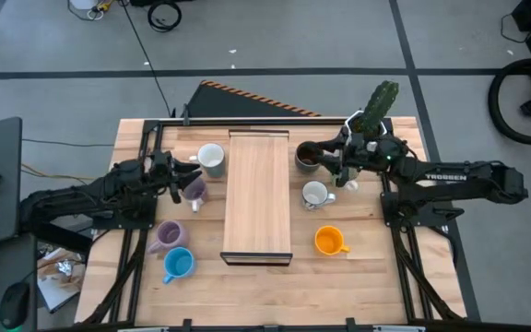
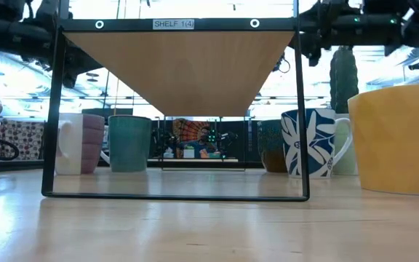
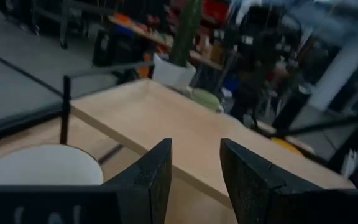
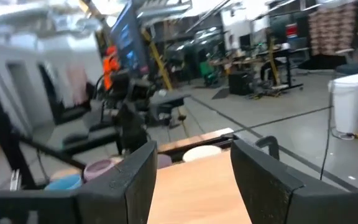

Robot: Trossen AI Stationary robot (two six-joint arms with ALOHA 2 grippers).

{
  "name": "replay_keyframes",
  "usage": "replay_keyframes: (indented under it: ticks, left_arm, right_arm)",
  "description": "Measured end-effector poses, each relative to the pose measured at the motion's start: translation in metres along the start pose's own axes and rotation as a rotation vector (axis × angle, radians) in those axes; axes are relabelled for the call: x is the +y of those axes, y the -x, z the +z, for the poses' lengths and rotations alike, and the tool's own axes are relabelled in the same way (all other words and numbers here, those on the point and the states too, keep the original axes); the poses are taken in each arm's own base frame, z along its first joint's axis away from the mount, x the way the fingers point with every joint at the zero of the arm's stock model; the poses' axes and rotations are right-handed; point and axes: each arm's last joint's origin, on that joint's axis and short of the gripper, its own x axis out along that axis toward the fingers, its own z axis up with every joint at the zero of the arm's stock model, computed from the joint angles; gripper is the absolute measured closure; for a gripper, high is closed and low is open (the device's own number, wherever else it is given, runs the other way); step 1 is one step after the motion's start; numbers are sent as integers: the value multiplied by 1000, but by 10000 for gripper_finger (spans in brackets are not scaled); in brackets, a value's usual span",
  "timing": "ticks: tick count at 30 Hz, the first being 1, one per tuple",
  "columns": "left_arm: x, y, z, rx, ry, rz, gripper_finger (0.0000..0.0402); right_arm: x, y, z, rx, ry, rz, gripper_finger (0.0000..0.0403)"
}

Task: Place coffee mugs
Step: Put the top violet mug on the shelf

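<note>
The mugs [image 1: 212, 159] beside the shelf [image 1: 258, 195] are hard and breakable; grab rims; both grippers [image 1: 194, 179] [image 1: 336, 166] gape, empty.

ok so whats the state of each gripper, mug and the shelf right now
left gripper: open, empty, above table left of shelf
right gripper: open, empty, near shelf's far right
orange mug: upright on table
blue mug: upright on table
shelf: top bare
</note>
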Motion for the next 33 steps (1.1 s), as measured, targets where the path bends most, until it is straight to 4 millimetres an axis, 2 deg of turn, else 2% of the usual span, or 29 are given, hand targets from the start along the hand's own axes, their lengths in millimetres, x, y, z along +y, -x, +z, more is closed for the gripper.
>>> replay_keyframes:
  ticks: [7, 14, 19, 24, 28, 33]
  left_arm:
    - [-17, -5, 27, 173, -27, -9, 260]
    - [-27, -6, 58, 349, -77, 202, 260]
    - [-26, -7, 74, 570, -54, 294, 260]
    - [-30, -2, 81, 812, -52, 242, 260]
    - [-38, -1, 86, 836, 18, 245, 261]
    - [-59, -7, 88, 898, 172, 228, 261]
  right_arm:
    - [21, -8, -10, 108, 47, 81, 192]
    - [58, -5, -19, 135, 197, 35, 192]
    - [80, -9, -25, 104, 316, 34, 192]
    - [86, -11, -28, 92, 373, 17, 192]
    - [85, -11, -27, 86, 342, -13, 192]
    - [85, -11, -28, 86, 295, -29, 192]
